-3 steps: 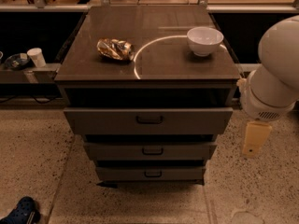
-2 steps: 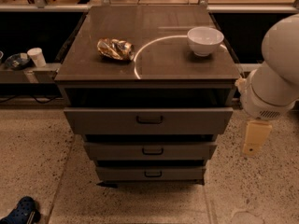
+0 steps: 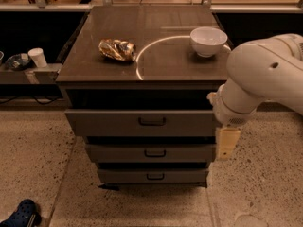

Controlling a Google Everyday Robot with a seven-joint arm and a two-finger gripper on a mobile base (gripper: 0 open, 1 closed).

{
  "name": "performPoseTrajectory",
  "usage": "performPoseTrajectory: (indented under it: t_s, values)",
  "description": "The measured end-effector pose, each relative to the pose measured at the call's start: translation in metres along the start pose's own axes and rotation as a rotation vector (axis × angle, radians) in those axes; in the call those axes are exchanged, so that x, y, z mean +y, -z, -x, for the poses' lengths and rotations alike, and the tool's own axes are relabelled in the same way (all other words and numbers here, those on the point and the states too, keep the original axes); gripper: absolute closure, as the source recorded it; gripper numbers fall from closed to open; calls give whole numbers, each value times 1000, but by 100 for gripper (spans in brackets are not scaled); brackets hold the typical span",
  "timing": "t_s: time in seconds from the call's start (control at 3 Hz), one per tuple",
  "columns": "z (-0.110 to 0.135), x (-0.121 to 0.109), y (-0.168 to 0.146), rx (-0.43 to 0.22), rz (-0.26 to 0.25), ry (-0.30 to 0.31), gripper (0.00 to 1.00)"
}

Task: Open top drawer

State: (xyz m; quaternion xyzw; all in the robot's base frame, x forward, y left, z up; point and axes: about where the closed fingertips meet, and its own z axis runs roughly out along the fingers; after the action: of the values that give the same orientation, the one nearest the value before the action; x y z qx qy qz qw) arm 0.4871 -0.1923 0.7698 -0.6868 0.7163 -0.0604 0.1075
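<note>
The top drawer (image 3: 109, 123) is the widest grey-brown front of the three in the cabinet, with a small dark loop handle (image 3: 152, 121) at its centre. It stands out a little further than the two narrower fronts below, and a dark gap shows above it. My gripper (image 3: 227, 143) hangs below the big white arm (image 3: 265, 74), just off the right end of the top drawer front. It is well right of the handle and holds nothing that I can see.
On the cabinet top (image 3: 165, 65) lie a crumpled golden can (image 3: 117, 49) and a white bowl (image 3: 208, 40). A white cup (image 3: 37, 56) stands on a low shelf at the left. A blue shoe (image 3: 21, 213) is at the bottom left on the speckled floor.
The arm and gripper have moved left, from beside the cabinet to the right end of the top drawer front. The drawers have not moved.
</note>
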Motion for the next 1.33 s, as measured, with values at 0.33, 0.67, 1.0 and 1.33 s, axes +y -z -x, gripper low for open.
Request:
performPoseTrajectory:
  t_s: [0.33,0.67,1.0,1.33]
  values:
    - [15,-9,-38,-30,20,8,0]
    - [29,-29,-72,-72,32,15,0]
    - [36,-43,-91,-91,46,18,0]
    - [42,-59,-117,-124,111,21,13]
